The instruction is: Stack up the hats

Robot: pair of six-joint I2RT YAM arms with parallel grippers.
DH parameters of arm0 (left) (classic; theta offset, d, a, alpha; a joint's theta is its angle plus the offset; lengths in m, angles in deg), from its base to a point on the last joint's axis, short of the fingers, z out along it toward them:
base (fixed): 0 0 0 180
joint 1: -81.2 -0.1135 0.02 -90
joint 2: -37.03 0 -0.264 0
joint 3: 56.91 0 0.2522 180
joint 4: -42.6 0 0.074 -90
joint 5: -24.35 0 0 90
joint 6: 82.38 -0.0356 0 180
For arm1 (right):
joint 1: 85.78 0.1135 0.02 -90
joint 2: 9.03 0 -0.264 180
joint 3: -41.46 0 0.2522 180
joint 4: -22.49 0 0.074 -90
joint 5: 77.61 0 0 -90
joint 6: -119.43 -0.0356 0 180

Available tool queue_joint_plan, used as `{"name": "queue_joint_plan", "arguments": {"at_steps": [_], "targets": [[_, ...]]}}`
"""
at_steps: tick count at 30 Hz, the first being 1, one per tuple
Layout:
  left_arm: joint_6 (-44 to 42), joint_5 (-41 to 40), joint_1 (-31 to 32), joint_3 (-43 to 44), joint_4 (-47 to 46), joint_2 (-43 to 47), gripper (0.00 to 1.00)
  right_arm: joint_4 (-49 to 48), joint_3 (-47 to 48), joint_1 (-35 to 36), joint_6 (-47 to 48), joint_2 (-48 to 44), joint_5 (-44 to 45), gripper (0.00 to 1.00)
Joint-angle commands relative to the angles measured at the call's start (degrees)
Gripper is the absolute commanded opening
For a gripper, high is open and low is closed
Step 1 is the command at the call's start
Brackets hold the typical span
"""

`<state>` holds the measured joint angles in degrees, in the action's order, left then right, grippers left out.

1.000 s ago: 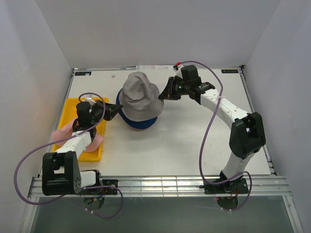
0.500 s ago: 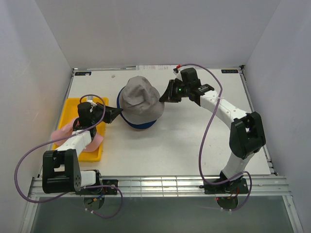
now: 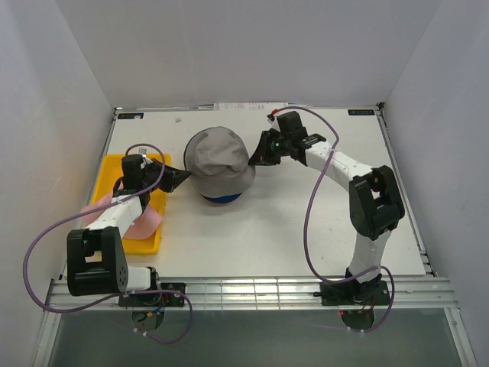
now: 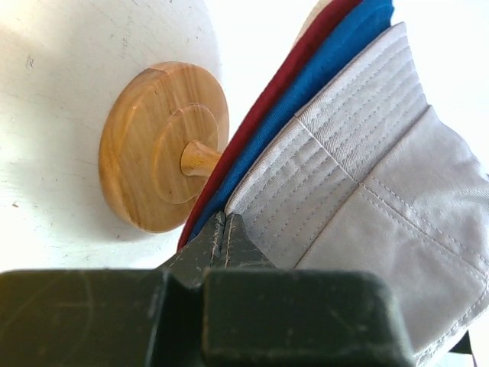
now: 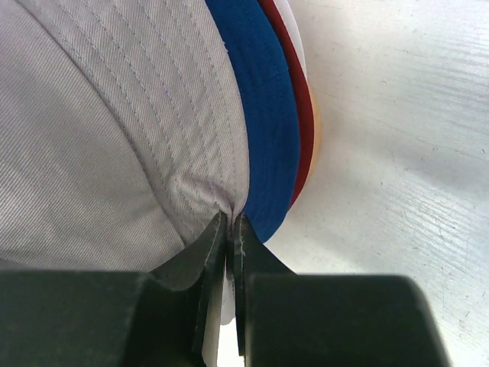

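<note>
We see grey hat (image 3: 220,157) sunk lower over blue hat (image 3: 221,199); left end effector (image 3: 186,175) and right end effector (image 3: 254,159) clench its opposite brim edges, equally near.

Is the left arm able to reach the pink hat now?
Probably not yet: the left gripper has its jaws shut on the brim of the grey hat. The pink hat lies right under that arm, otherwise uncovered.
</note>
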<state>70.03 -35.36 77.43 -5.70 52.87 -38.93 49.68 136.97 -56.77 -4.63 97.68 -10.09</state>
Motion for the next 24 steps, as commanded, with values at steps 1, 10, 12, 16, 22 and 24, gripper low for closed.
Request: {"name": "queue_joint_plan", "arguments": {"at_steps": [1,10,12,16,22,24], "targets": [[-4.31,-4.71,-1.24,0.60,8.84,-2.34,0.00,4.76,1.30,-0.19,2.34,1.74,4.28,0.08],[-7.22,-4.18,-1.24,0.87,11.39,-3.40,0.00,8.89,6.83,-0.27,4.27,0.86,7.89,0.08],[-7.83,-3.83,-1.24,0.61,12.01,-2.70,0.00,10.12,9.81,-0.27,4.79,1.39,8.24,0.08],[-10.11,-3.04,-1.15,0.69,13.76,-1.56,0.00,12.58,14.03,-0.27,5.06,3.75,8.33,0.12],[-12.57,-0.84,-1.15,0.87,16.23,0.55,0.00,13.90,19.04,-0.19,5.06,6.75,7.80,0.16],[-13.80,-0.05,-1.15,1.30,17.11,1.08,0.00,15.04,20.89,-0.27,5.41,7.97,7.89,0.18]]}}
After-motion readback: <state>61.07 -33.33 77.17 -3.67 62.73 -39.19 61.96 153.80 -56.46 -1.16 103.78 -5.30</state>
